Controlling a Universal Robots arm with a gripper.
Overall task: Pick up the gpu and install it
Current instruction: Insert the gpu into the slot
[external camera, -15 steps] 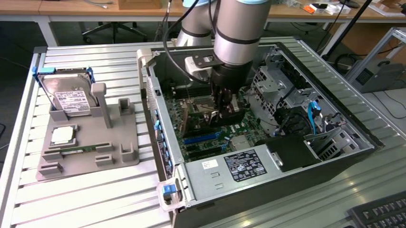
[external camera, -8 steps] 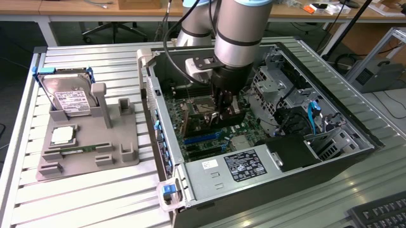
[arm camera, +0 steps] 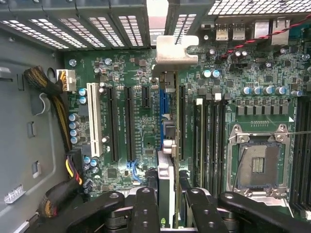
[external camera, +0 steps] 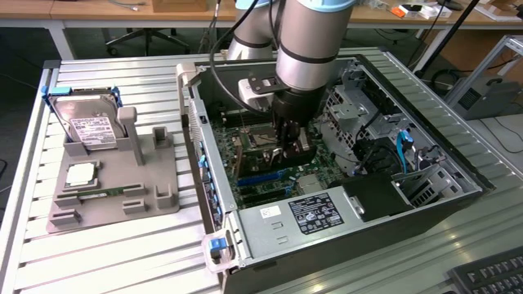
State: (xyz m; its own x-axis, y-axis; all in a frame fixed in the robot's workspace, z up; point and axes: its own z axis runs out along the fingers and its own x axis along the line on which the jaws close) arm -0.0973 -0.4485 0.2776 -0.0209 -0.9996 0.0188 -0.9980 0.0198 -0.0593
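The gpu [arm camera: 166, 170] appears edge-on in the wrist view, a thin card whose silver end bracket [arm camera: 172, 48] reaches toward the case's rear slot openings. My gripper [arm camera: 167, 206] is shut on it, with a black finger [arm camera: 145, 208] on either side. The card runs along a blue expansion slot [arm camera: 163, 104] on the green motherboard [arm camera: 141, 63]; I cannot tell whether it is seated. In the exterior view my gripper [external camera: 291, 146] points straight down inside the open computer case [external camera: 208, 122], holding the dark gpu [external camera: 286, 160] low over the board.
A power supply [external camera: 307, 214] sits in the case's near end and drive cages [external camera: 359, 110] on the exterior view's right. The open CPU socket [arm camera: 257, 165] lies beside the memory slots. Left of the case, a grey fixture [external camera: 155, 190] holds a hard drive [external camera: 92, 128], a processor [external camera: 79, 174] and a memory stick [external camera: 98, 195].
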